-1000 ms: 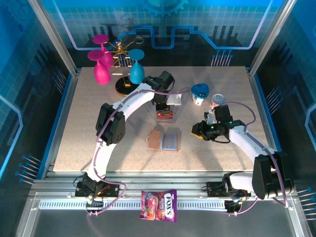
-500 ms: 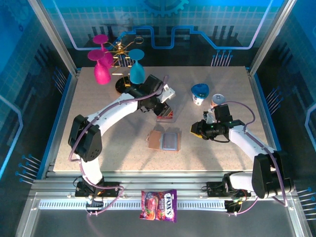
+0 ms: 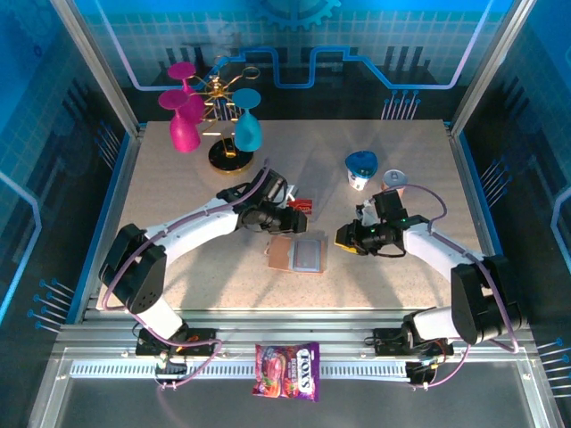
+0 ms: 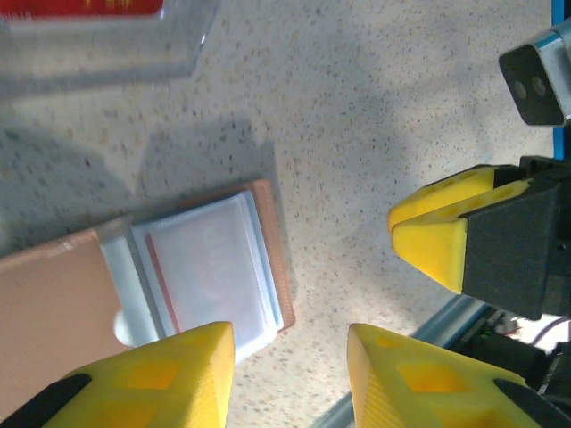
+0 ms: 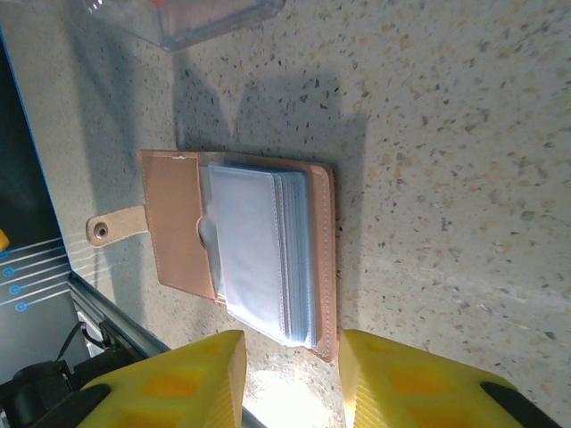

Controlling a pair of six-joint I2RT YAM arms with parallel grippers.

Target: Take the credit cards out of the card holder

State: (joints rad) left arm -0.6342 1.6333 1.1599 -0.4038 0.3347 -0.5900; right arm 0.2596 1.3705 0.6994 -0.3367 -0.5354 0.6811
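The left gripper (image 3: 290, 219) is spread, its yellow fingers (image 4: 169, 379) apart with nothing between them, held over the table (image 3: 178, 259) near its middle. Seen from above, the holder (image 3: 299, 255) lies just off it at 5 o'clock, open and flat on the table, with the brown flap on its left half and the grey-blue pockets on its right. In the left wrist view a thin red edge shows inside the front pocket. Close by at the left gripper's 1 o'clock are the red cards (image 3: 302, 204), sitting in a clear case (image 4: 107, 45) apart from the holder. The right gripper (image 3: 344, 239) is also spread and empty. Its fingers (image 5: 428, 383) hang just beside the holder's right edge, at the holder's 3 o'clock, and they do not touch it. Its tips point toward the left gripper across the holder. Farther out, between 12 and 1 o'clock from the right gripper, stand two small cups, the blue cup (image 3: 360, 168) and just right of it the orange cup (image 3: 393, 180). Well away at the left gripper's 11 o'clock, near the table's far left corner, a gold rack (image 3: 221, 153) stands with two pink glasses (image 3: 183, 123) and a teal glass (image 3: 247, 130) bowl-down at it. At 6 o'clock, off the table on the near rail between the arm bases, lies a purple-red packet (image 3: 287, 370)
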